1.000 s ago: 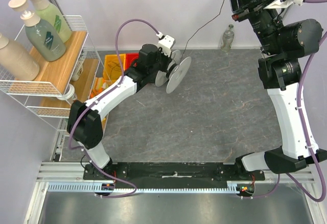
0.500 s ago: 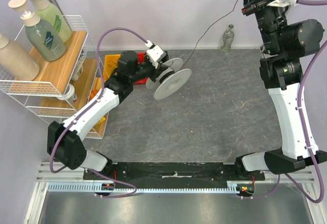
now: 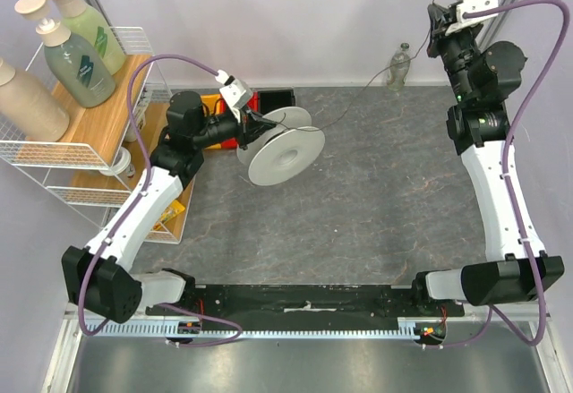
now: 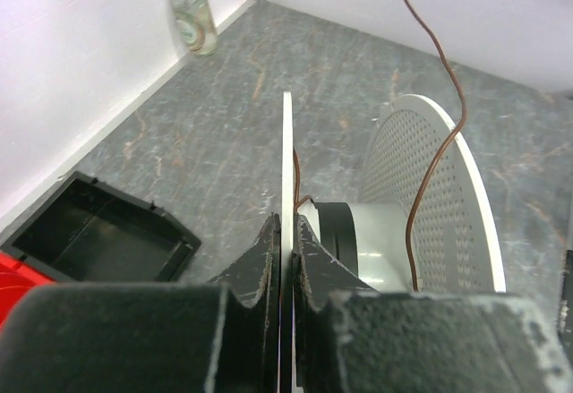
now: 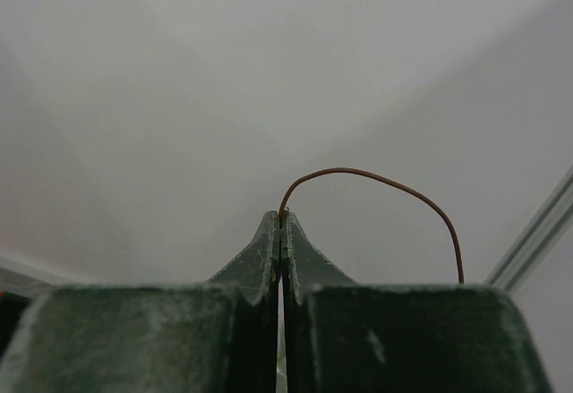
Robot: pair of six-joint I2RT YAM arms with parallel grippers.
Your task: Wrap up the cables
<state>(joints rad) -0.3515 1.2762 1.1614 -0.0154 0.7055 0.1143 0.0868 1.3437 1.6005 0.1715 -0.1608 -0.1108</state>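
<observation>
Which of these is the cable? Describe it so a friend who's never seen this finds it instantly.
Over the grey table, the left gripper holds a white spool by one flange. From its hub a thread-thin brownish wire runs back and right to the shut right gripper. Unlike the thick purple hoses on the arms, it is hair-fine.

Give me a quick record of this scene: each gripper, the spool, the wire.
left gripper: shut on one flange of the white round plastic spool
right gripper: shut on the thin dark wire, raised high
wire: runs from the spool's hub to the right gripper
also there: small clear bottle, far side
</observation>
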